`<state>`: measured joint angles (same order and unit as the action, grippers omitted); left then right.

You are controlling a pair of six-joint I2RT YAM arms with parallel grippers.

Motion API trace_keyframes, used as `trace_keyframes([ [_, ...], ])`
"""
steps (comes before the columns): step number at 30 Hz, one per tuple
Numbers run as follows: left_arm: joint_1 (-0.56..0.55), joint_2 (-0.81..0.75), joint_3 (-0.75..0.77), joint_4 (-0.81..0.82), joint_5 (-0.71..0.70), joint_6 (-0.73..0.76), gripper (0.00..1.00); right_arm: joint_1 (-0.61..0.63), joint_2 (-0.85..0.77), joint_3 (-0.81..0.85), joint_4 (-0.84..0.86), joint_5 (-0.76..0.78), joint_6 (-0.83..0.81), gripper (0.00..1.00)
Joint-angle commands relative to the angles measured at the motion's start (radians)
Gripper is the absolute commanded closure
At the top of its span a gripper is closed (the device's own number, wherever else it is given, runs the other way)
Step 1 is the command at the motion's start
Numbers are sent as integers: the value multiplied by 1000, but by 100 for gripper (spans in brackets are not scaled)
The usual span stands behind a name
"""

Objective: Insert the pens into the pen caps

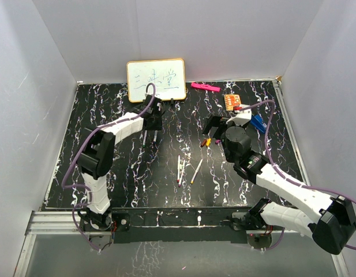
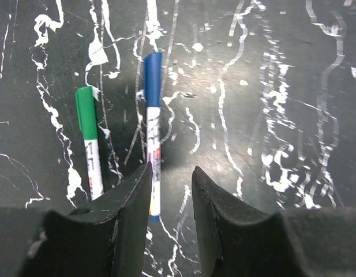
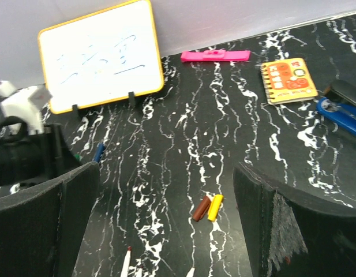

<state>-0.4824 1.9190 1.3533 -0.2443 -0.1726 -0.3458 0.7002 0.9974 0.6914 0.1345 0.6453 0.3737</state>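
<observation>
Hovering near the whiteboard (image 1: 156,79), the left gripper (image 1: 150,138) hangs over the far left of the table (image 1: 108,184); three uncapped pens (image 1: 179,169) lie mid-table, and the right gripper (image 1: 215,123) sits just beside a red cap (image 1: 203,142) and a yellow cap (image 1: 208,141). From the left wrist, the fingers (image 2: 131,219) stand partly spread, pinching nothing; a blue-capped pen (image 2: 153,133) lies flat with its near end between them, and a green-capped pen (image 2: 88,141) lies just left of it. From the right wrist, the fingers (image 3: 45,219) stand wide apart and empty, with both caps touching side by side on the table beyond them.
</observation>
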Motion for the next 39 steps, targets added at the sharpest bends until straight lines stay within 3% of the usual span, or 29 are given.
trace_keyframes([
  [1,-76,-134,-45,-41,35,17,67,1,-24,5,76,95,-22,2],
  [12,-257,-210,-152,-105,62,-20,65,-13,49,49,-64,115,59,2],
  [21,-323,-200,-184,-117,86,-53,52,-18,39,17,-87,107,91,2],
  [39,-388,-179,-226,-134,15,-94,49,-20,39,-9,-104,93,119,2],
])
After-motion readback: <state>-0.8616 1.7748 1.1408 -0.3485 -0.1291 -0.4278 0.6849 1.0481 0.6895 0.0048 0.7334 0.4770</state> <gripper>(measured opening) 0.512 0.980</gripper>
